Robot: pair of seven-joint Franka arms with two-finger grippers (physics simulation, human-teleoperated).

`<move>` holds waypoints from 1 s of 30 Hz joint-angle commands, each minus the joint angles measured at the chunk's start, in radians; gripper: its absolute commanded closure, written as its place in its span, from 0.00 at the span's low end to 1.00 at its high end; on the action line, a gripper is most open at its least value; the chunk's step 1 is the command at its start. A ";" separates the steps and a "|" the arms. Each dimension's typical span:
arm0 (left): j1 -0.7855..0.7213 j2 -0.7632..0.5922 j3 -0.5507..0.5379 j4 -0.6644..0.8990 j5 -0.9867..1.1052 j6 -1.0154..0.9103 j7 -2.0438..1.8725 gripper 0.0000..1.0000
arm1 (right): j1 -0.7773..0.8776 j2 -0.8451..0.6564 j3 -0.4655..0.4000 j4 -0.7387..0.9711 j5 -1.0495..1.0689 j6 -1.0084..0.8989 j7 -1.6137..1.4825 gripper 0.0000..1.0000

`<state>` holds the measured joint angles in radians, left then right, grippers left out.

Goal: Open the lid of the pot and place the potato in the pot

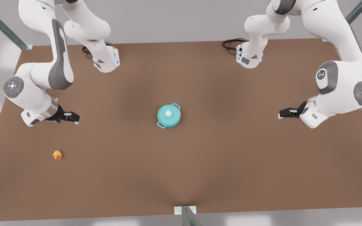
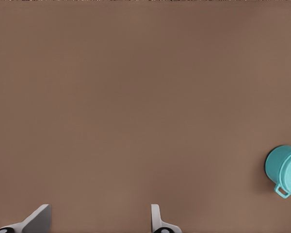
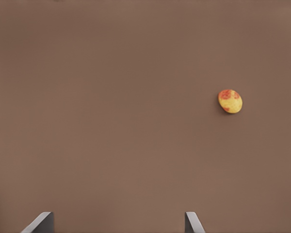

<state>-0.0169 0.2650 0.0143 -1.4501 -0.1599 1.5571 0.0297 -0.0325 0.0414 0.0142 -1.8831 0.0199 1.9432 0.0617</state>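
The lid point(image 1: 168, 113) is seated on the pot point(image 1: 169, 121) mid-table. The right gripper point(image 1: 71, 117), fingers apart, is hung near the potato point(image 1: 57, 154); the left gripper point(image 1: 284, 113), fingers apart, is kept waiting.

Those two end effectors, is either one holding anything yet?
Nothing is held. The right end effector near the potato and the left end effector are both open, above the table.

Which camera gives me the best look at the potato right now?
The right wrist view: the potato appears large there, its reddish patches clear. The front view has it tiny on the table.
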 commanded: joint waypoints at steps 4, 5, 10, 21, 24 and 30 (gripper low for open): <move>-0.015 0.010 -0.002 0.059 0.023 0.029 -0.056 0.00 | -0.006 0.000 -0.002 0.001 -0.001 0.095 0.026 0.00; -0.083 0.034 -0.004 0.062 0.143 0.029 -0.085 0.00 | -0.007 0.003 -0.005 0.013 -0.034 0.091 -0.023 0.00; -0.463 0.057 -0.063 -0.109 0.115 0.205 -0.511 0.00 | -0.035 0.012 -0.043 0.061 -0.035 -0.052 -0.553 0.00; -0.785 0.565 -0.073 0.340 0.163 0.552 -1.229 0.00 | -0.096 0.279 -0.045 0.173 -0.212 0.313 -0.694 0.00; -0.877 0.565 -0.073 0.298 0.235 0.552 -1.321 0.00 | -0.133 0.357 -0.042 0.171 -0.149 0.430 -0.826 0.00; -0.865 0.562 -0.057 0.148 0.344 0.575 -1.318 0.00 | -0.133 0.417 -0.034 0.148 -0.199 0.493 -0.849 0.00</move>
<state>-0.8823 0.8282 -0.0446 -1.2909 0.1341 2.1039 -0.8262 -0.1651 0.4531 -0.0208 -1.7338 -0.1567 2.3478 -0.4666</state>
